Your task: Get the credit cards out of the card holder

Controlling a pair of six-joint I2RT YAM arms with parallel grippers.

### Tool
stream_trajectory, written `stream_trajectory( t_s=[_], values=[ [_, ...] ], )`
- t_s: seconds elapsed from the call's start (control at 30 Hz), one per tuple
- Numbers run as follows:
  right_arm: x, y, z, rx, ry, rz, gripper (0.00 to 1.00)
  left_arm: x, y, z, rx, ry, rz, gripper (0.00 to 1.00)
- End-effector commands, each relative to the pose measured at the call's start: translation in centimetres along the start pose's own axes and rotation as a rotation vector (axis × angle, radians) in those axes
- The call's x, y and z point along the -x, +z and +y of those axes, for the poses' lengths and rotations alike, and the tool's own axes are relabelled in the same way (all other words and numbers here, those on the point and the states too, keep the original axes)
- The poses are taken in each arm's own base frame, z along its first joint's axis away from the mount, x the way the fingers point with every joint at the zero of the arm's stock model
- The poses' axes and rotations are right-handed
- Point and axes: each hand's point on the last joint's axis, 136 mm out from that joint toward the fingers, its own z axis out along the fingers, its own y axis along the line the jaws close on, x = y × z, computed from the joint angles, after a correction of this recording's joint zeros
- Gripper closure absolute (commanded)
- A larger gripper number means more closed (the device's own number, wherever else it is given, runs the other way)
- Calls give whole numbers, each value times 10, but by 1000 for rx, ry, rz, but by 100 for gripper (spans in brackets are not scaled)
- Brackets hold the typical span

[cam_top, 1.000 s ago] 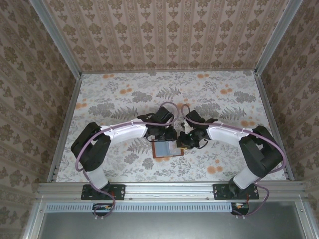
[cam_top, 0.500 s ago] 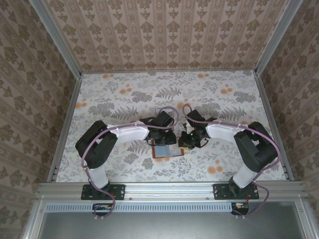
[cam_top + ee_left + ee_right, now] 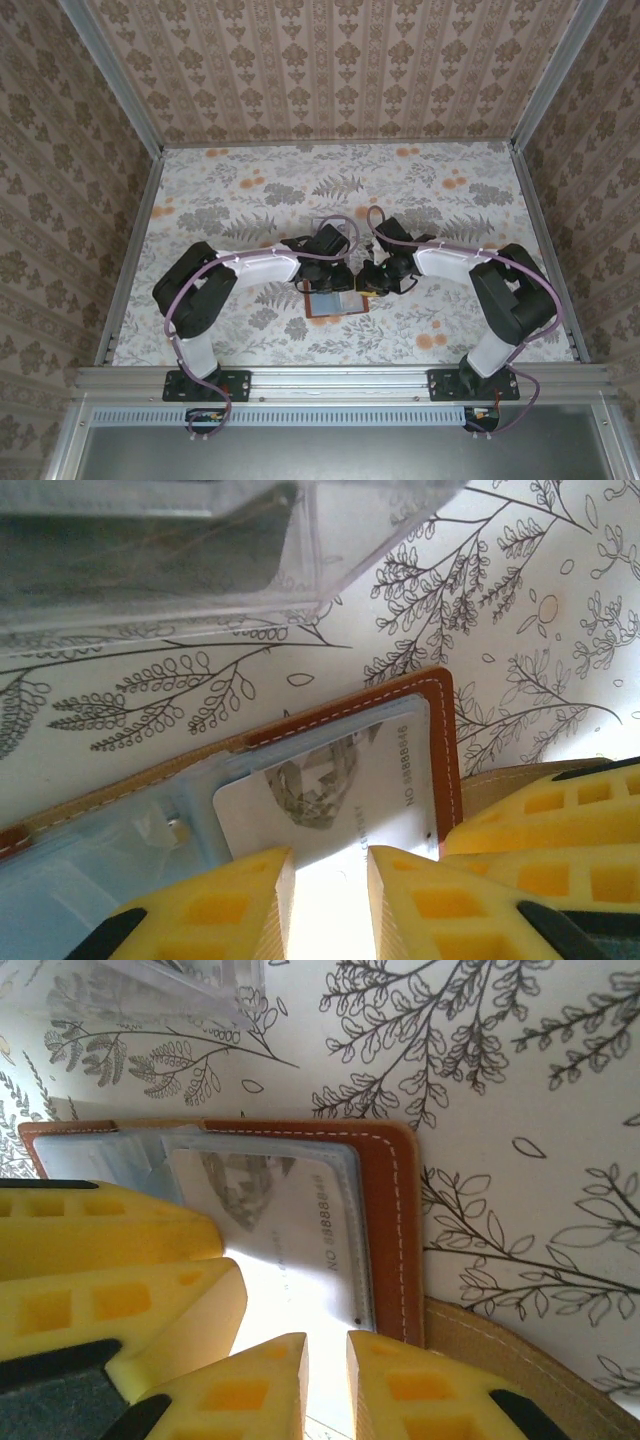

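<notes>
While both claws crowd the open card holder (image 3: 335, 304) at mid-table, the credit card (image 3: 340, 790) sits tucked in its grey pocket. My left gripper (image 3: 330, 900) and right gripper (image 3: 327, 1380) each show a narrow slit between the fingers, with nothing visibly pinched. I worry they knock together, or skid on the glossy card and drag the whole wallet along.

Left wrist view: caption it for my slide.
Left hand, fingers narrowly apart, over a pale credit card in the brown card holder, clear tray beyond.
</notes>
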Motion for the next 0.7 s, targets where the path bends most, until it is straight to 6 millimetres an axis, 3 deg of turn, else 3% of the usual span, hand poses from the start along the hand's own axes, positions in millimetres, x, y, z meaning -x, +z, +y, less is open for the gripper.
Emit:
stream_trajectory(
  t_s=[0.0,0.33,0.67],
  values=[
    [8,6,9,52,8,5,80,-11,1,12,48,-5,28,72],
    [-4,13,-23,-65,40,30,80,-13,-3,17,77,0,29,70],
    [-7,10,-24,-71,42,29,80,-14,-12,21,105,14,18,70]
  ],
)
